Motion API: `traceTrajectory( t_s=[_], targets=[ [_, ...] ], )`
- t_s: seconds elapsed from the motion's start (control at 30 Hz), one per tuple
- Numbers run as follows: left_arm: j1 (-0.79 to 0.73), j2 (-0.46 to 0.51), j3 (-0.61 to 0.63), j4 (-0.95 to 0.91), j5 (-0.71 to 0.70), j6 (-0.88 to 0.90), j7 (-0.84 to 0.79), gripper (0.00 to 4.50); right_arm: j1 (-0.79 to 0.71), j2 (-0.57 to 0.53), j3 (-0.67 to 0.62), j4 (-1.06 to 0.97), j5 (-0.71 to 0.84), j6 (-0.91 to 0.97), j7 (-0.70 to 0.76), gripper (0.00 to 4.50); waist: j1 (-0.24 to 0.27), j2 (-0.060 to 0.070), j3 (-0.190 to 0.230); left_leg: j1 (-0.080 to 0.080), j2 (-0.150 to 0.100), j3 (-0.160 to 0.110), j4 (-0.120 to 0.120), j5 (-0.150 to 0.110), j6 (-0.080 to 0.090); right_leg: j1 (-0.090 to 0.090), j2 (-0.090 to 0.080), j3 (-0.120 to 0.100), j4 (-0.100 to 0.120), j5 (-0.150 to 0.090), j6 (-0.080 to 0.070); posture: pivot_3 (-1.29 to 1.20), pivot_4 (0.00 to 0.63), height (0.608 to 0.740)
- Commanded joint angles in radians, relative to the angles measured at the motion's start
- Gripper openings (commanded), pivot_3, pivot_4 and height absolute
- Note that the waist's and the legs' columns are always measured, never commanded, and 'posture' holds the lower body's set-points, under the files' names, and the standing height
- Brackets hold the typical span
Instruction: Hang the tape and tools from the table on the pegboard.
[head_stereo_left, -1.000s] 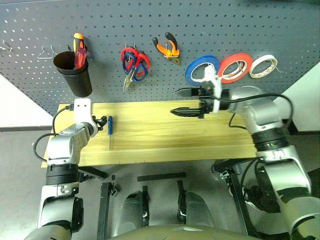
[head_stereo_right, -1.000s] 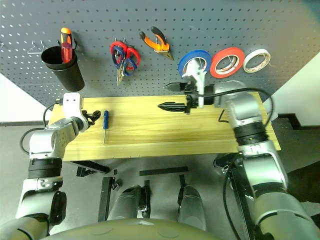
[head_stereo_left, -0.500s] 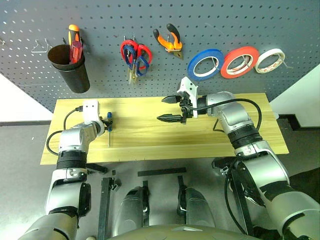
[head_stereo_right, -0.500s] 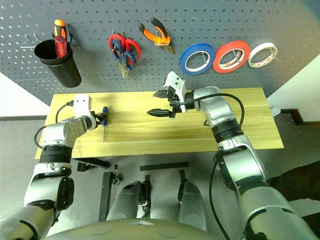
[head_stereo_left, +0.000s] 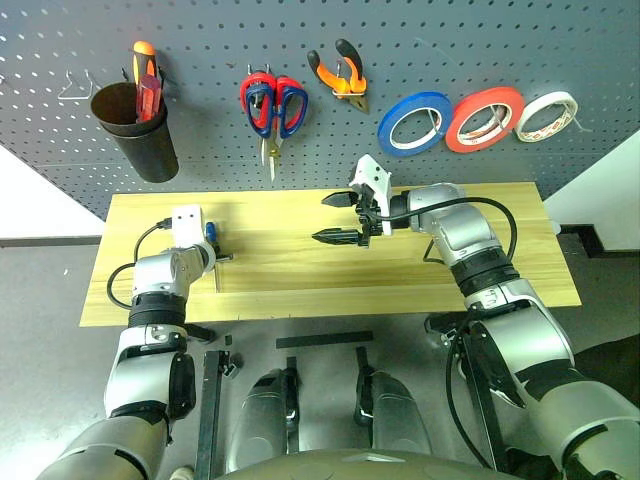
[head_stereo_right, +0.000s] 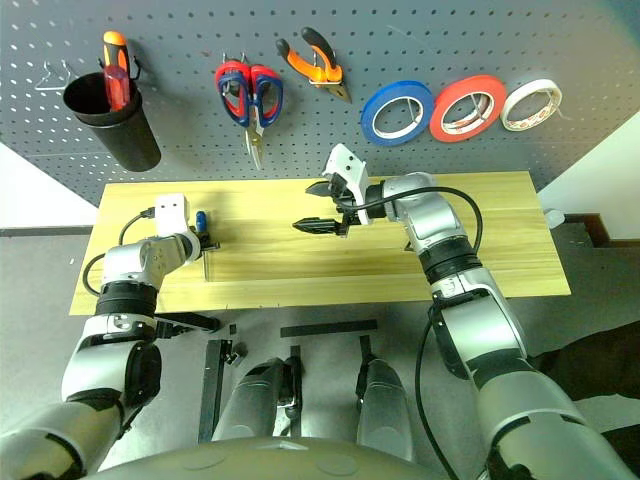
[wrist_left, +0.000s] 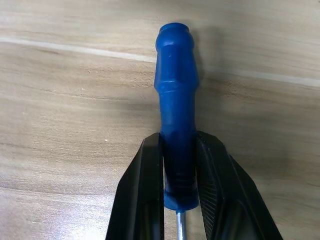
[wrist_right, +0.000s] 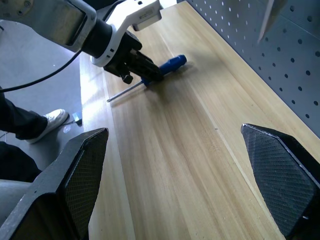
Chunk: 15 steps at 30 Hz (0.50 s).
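Observation:
A thin screwdriver (wrist_left: 176, 105) with a blue handle lies on the light wooden table (head_stereo_left: 400, 285) near its left end. My left gripper (wrist_left: 179, 192) is shut on the lower part of the handle, also seen from above (head_stereo_left: 212, 250). My right gripper (head_stereo_left: 322, 218) hovers open over the middle of the table with nothing between its fingers. On the pegboard (head_stereo_left: 420, 40) hang the blue tape (head_stereo_left: 414, 123), the orange-and-black pliers (head_stereo_left: 340, 80) and blue-handled scissors (head_stereo_left: 272, 110) overlapping a red-handled pair.
A red roll (head_stereo_left: 484, 118) and a cream-white roll (head_stereo_left: 546, 116) hang to the right of the blue tape. A black cup (head_stereo_left: 135, 135) at the board's left holds red and orange screwdrivers (head_stereo_left: 145, 85). An empty wire hook (head_stereo_left: 75, 92) sits beside it.
My left gripper has come down onto the screwdriver and its fingers have shut on the blue handle. The right gripper stays open. The head views have tilted downward.

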Motion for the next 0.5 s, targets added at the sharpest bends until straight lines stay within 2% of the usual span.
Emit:
traceTrajectory(
  t_s=[0.03,0.2,0.27,0.33,0.5],
  targets=[
    [0.028,0.003,0.011,-0.047,-0.013,0.018,-0.024,0.52,-0.024,-0.018,-0.037,-0.014,0.013,-0.004,0.015,4.5,0.0,0.0,0.0,0.0,0.0,0.0,0.0,0.0,0.0,0.0,0.0,0.0,0.0,0.0,0.0,0.05,0.33,0.74],
    [0.111,0.023,-0.031,-0.298,-0.051,0.029,-0.149,0.52,-0.018,-0.068,-0.065,-0.082,0.045,0.03,0.063,4.5,0.002,0.0,0.0,-0.002,0.0,0.0,0.0,0.0,0.0,0.0,0.0,0.0,-0.001,0.0,0.0,0.05,0.284,0.74],
    [0.234,0.046,-0.034,-0.537,-0.115,-0.047,-0.282,0.52,0.006,-0.12,-0.117,-0.214,0.142,0.142,0.127,4.5,0.0,0.0,-0.001,-0.002,0.0,0.0,0.0,0.0,0.0,-0.001,0.0,0.0,-0.001,0.0,0.0,0.04,0.246,0.74],
    [0.328,0.077,-0.035,-0.691,-0.139,-0.114,-0.364,0.52,0.027,-0.156,-0.163,-0.312,0.215,0.228,0.152,4.5,-0.002,0.0,-0.002,-0.004,0.001,-0.001,0.0,0.0,0.0,-0.003,0.0,0.0,-0.002,0.0,0.0,0.04,0.224,0.74],
    [0.472,0.121,0.037,-0.89,-0.253,-0.155,-0.483,0.52,0.08,-0.222,-0.262,-0.454,0.34,0.343,0.149,4.5,0.002,-0.002,-0.013,-0.005,0.001,-0.001,0.0,0.0,-0.001,-0.003,0.0,-0.002,-0.002,0.0,0.0,0.04,0.184,0.74]
  ],
)
